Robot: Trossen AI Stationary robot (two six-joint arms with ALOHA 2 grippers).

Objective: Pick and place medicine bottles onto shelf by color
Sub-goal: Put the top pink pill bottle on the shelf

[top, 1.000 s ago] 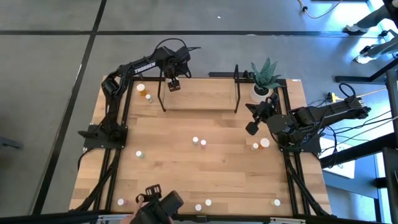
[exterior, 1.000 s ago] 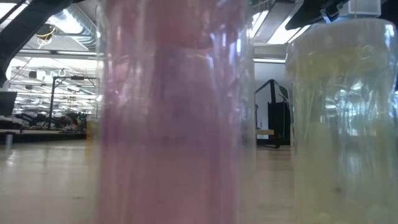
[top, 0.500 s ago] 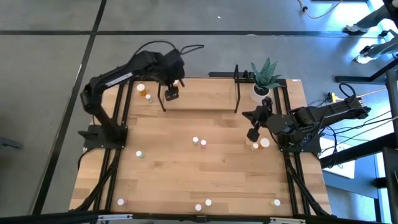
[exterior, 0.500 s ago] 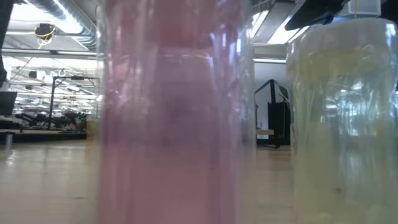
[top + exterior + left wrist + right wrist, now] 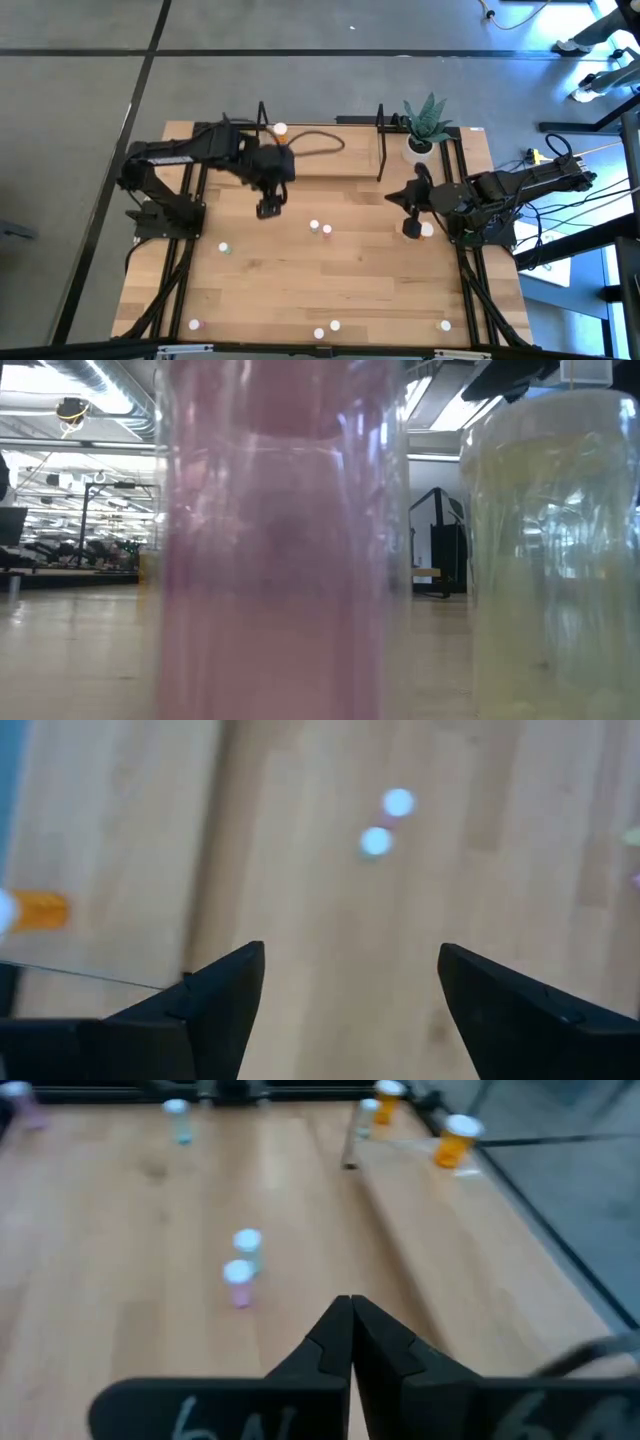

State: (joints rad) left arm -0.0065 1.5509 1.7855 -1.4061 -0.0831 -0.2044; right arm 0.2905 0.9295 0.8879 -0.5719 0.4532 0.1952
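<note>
Fingers of the left gripper (image 5: 268,209) stand apart and empty, nearest the upright bottle pair (image 5: 320,229) beside it at mid-table; right gripper (image 5: 411,229) pinched shut. Left wrist view: both caps (image 5: 387,822) lie ahead between the jaws.

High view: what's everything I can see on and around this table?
table: one, light wood, black frame along its sides.
shelf: one, wooden board with black loops, far edge of the table.
plant: one, green in a white pot, far right corner.
shelf bottle: one, orange with a white cap, left end of the shelf.
middle bottles: two, white caps, side by side at mid-table.
left bottle: one, white cap, left side.
near-edge bottles: four, white caps, spread along the near edge.
right bottle: one, white cap, beside the right hand.
left hand: open, over the table before the shelf.
right hand: shut, right side.
</note>
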